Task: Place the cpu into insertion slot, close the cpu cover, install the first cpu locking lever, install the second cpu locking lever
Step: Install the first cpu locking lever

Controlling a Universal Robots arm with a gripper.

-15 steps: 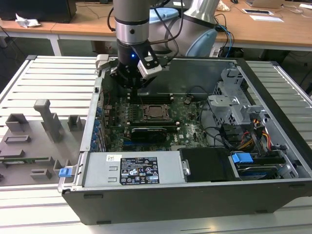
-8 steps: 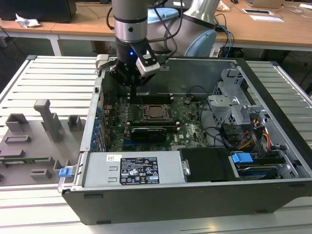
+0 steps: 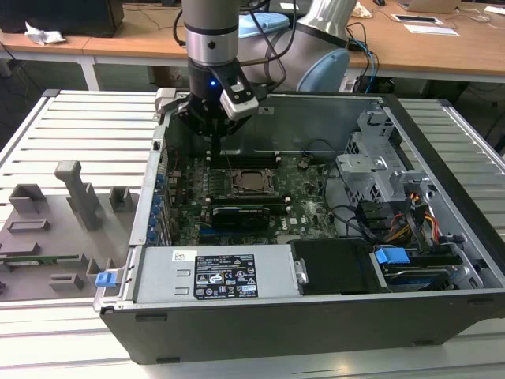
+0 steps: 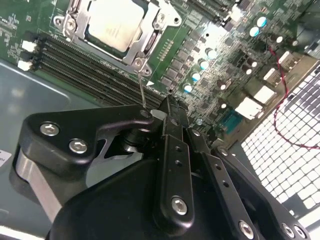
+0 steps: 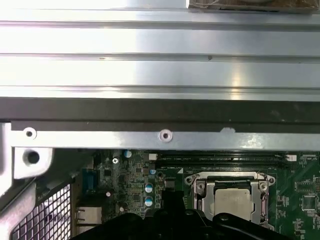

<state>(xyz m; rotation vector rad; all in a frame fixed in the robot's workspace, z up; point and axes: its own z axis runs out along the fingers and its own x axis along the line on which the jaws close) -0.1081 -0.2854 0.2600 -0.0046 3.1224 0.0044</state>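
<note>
**Ribbed metal table (image 3: 79, 134), open computer case (image 3: 260, 316), cpu (image 3: 251, 181) seated**

Wooden desks (image 3: 442, 47) run behind the table that carries the case. On the green motherboard (image 3: 308, 207) the cpu lies flat in the insertion slot (image 3: 234, 183). The cpu cover (image 4: 150, 44) is down around it, so the silvery top shows through the window. The gripper (image 3: 215, 151) hangs over the board just beside the socket, on the side of the memory slots (image 4: 75, 60), its fingers drawn together. In the second wrist view a thin wire lever (image 4: 142, 90) stands up from the socket corner beside the fingertips; whether they pinch it I cannot tell
</note>
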